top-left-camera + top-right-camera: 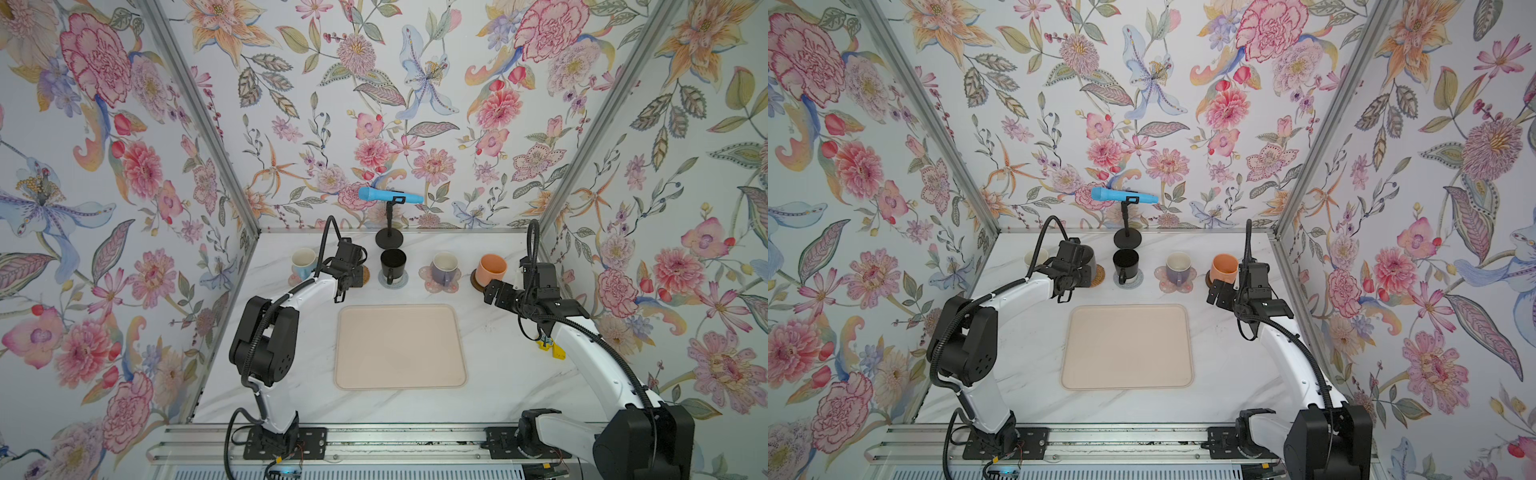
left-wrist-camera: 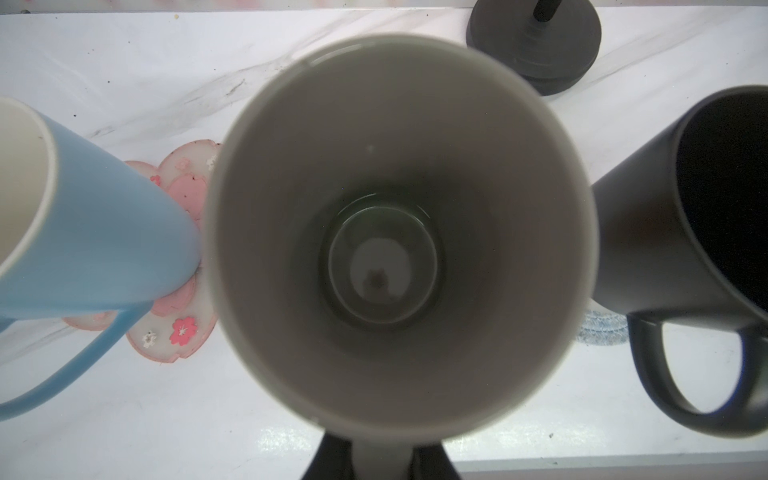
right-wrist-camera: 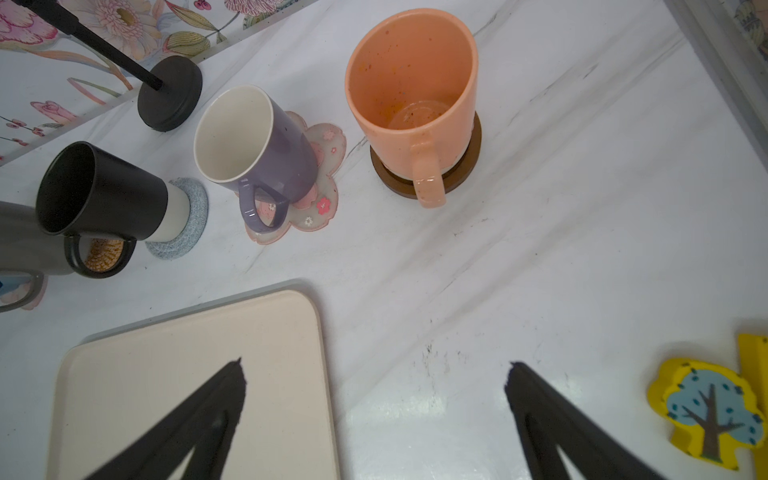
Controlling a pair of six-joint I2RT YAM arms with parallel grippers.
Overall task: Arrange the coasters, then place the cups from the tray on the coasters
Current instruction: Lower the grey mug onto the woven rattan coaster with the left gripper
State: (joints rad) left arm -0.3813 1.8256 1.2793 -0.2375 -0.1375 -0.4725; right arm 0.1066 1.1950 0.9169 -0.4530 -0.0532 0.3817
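Note:
My left gripper (image 2: 382, 457) is shut on the handle of the grey cup (image 2: 399, 232), which is upright over the woven tan coaster (image 1: 365, 275); whether it rests there I cannot tell. The light blue cup (image 1: 303, 262) stands on a pink flower coaster (image 2: 183, 328). On the grey-blue coaster (image 3: 195, 208) is the black cup (image 1: 392, 264). The purple cup (image 1: 444, 266) occupies the other pink coaster (image 3: 320, 166), and the orange cup (image 1: 491, 268) the dark brown disc (image 3: 469, 166). My right gripper (image 3: 376, 368) hangs open and empty beside the bare tray (image 1: 399, 347).
A black round stand base (image 1: 389, 238) holding a blue microphone (image 1: 390, 195) sits at the back, just behind the black cup. A yellow foam tree toy (image 3: 710, 411) lies near the right arm. Flowered walls close in the back and both sides.

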